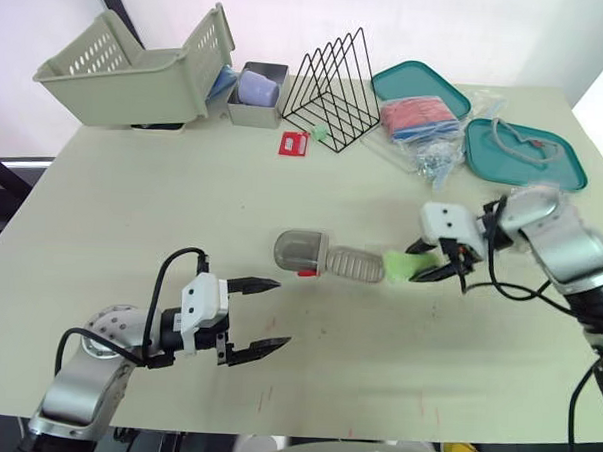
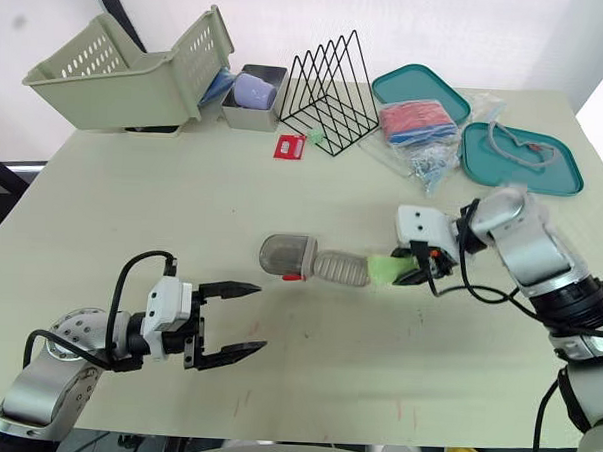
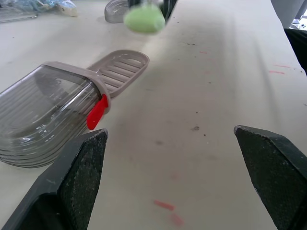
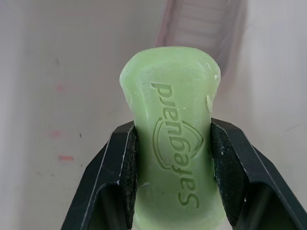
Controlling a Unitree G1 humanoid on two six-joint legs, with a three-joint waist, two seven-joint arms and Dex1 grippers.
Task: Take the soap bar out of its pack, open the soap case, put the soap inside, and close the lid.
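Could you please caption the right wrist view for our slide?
Right hand grips the green soap bar before the open soap case.

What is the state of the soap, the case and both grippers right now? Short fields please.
soap bar: green, out of its pack, clamped between the right gripper's fingers
right gripper: shut on the soap bar, just past the right end of the ribbed tray
soap case: open on the table
clear lid: on the case's left side
ribbed tray: empty, with the soap not yet in it
left gripper: open, empty, on the robot's side of the lid, apart from it
steps left: place the soap in the tray, close the lid
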